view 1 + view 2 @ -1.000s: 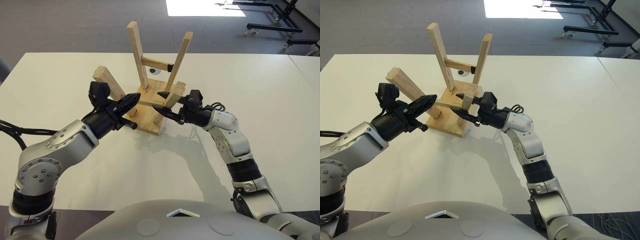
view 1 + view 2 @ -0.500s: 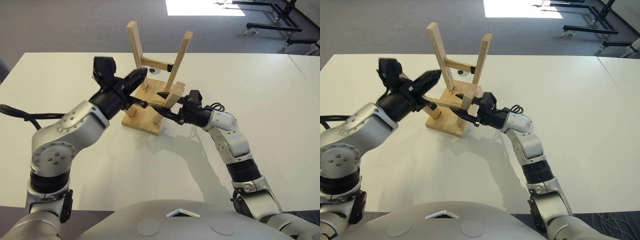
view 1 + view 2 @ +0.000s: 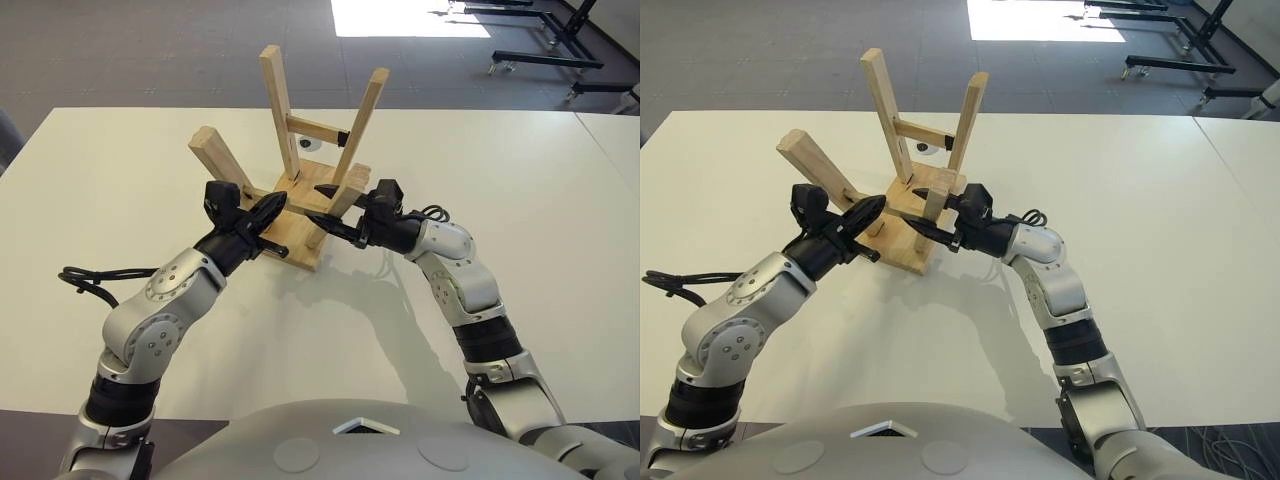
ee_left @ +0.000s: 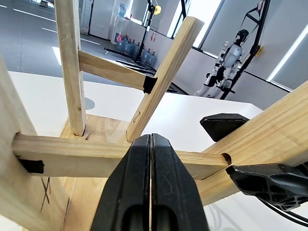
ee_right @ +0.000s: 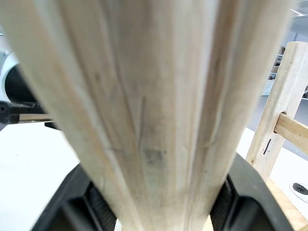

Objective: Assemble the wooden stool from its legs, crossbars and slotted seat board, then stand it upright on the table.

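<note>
Mid-bench (image 3: pixel 520 200), upturned stool (image 3: pixel 281 120) rests on seat board (image 3: pixel 296 248). Your left gripper (image 3: pixel 270 208), fingers pressed together and empty, points at near crossbar (image 4: pixel 86 154); bar runs crosswise just beyond tips. Right gripper (image 3: pixel 330 207) fingers clamp near right leg (image 5: pixel 144 96). Left arm sits nearer crossbar.
</note>
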`<state>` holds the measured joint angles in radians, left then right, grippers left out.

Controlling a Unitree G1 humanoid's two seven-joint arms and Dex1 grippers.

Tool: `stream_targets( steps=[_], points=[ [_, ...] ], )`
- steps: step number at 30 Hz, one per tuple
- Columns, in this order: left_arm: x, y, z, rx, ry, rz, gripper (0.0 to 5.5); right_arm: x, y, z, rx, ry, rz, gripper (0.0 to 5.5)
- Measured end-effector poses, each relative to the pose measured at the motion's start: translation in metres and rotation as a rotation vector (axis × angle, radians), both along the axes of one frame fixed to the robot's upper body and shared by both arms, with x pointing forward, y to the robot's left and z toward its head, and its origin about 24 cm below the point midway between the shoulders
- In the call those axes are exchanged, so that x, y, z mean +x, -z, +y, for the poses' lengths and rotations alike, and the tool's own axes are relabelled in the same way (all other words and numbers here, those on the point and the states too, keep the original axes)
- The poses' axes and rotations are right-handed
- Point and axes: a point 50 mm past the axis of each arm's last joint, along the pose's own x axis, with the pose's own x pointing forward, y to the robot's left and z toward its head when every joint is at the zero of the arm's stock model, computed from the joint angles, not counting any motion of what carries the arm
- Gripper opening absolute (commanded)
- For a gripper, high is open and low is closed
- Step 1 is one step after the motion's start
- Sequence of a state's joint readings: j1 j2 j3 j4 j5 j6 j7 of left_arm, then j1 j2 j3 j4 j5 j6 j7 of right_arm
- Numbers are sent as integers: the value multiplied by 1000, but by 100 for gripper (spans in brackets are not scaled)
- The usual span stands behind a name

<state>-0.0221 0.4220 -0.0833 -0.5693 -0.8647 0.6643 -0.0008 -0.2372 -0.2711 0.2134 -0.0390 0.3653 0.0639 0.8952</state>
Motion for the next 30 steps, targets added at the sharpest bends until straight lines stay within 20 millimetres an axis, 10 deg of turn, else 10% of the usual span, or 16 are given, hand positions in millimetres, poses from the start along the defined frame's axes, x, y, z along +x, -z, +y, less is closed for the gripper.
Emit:
stream_targets(
  steps=[11, 20, 30],
  points=[
    [14, -69, 1, -9, -31, -158, 3, 0, -2, 1, -3, -8, -9, 206],
    [-6, -7, 2, 64, -29, 39, 3, 1, -3, 2, -58, -12, -3, 206],
    [-3, -14, 0, 70, -40, -19, 3, 3, -10, 6, -137, 3, 31, 206]
  ],
)
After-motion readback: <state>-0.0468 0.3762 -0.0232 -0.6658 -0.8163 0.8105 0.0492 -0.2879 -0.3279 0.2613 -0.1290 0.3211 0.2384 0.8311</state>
